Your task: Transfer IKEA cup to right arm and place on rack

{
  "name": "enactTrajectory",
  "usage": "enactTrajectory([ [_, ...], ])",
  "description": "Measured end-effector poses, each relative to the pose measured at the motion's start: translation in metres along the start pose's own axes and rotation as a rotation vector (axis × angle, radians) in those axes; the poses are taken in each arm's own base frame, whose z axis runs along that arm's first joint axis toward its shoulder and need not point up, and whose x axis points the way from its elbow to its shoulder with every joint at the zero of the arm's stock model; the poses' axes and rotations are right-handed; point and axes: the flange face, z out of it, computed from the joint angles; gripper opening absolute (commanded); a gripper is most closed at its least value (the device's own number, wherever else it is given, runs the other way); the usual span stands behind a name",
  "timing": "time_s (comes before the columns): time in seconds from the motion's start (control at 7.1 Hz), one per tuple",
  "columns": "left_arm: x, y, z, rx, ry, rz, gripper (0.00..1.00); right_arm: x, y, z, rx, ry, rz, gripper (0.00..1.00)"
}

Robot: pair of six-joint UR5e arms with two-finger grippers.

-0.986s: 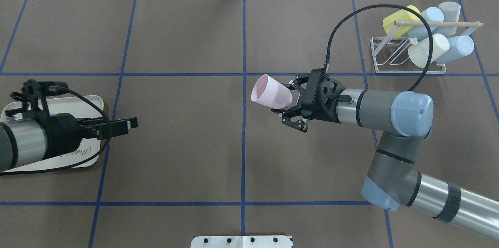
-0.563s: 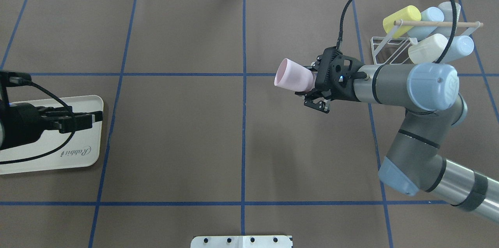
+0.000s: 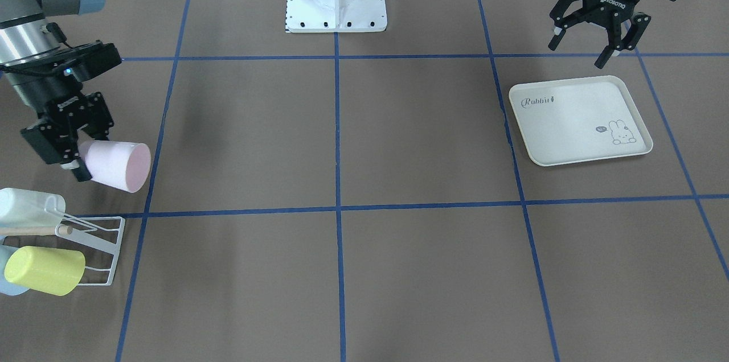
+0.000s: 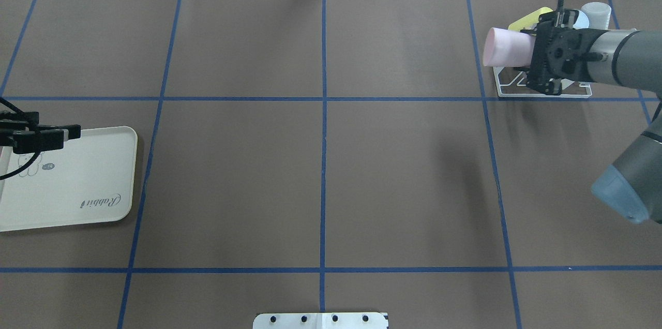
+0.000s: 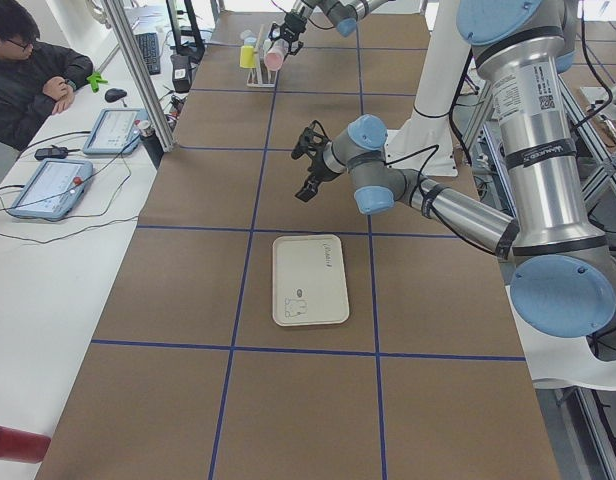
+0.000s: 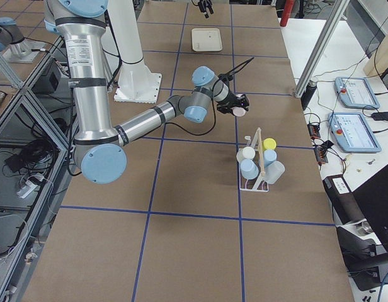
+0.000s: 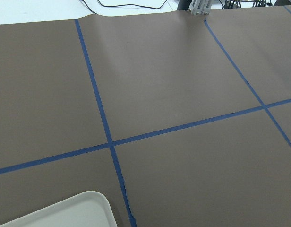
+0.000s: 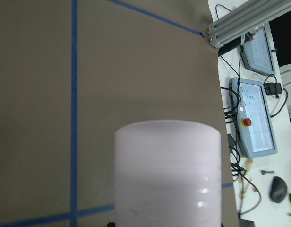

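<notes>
Gripping the pink cup (image 4: pixel 504 47) by its base end with the right gripper (image 4: pixel 535 55), fingers clenched across the outside of the cup. Carrying it in the air above the inner end of the white wire rack (image 4: pixel 543 93), close to the far right corner of the table (image 4: pixel 403 189) in the overhead view. Poking the cup's rim out past the rack's edge, over bare mat.

Sharing that corner with a yellow cup (image 3: pixel 45 271) and paler cups stacked on the rack's outer part, partly hidden under the gripper from overhead. Leaving tight room there, with the table's far edge just behind.

Leaving a wide, bare stretch of brown mat crossed by blue tape lines (image 4: pixel 323 163) between the rack and the cream rabbit tray (image 4: pixel 103 174) at the opposite end.

Hovering with the left gripper (image 3: pixel 581 49) raised in the air near the tray, fingers spread, grasping nothing.

Lying on its side: long axis running roughly level along the table's length, open mouth aiming toward the table's middle and the robot's left, base tucked toward the right wrist.
</notes>
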Motion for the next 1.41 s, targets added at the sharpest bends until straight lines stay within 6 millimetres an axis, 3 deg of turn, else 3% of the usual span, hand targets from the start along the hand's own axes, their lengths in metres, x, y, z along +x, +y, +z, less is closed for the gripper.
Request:
enactTrajectory([
  [0.14, 0.0, 0.0, 0.0, 0.001, 0.001, -0.003, 1.0, 0.009, 0.02, -0.004, -0.096, 0.059, -0.125, 0.0],
  [0.28, 0.0, -0.001, 0.0, 0.001, 0.002, -0.004, 1.0, 0.023, 0.026, -0.014, -0.214, 0.091, -0.247, 0.0],
  [0.7, 0.001, -0.001, 0.001, 0.002, 0.005, -0.007, 1.0, 0.042, 0.029, -0.033, -0.45, 0.09, -0.546, 0.0],
  [0.99, 0.002, -0.001, 0.001, 0.002, 0.006, -0.011, 1.0, 0.033, 0.029, -0.028, -0.522, 0.049, -0.629, 0.0],
  [1.41, 0.003, -0.002, 0.001, 0.003, 0.008, -0.016, 1.0, 0.005, 0.012, -0.013, -0.622, 0.023, -0.722, 0.0],
])
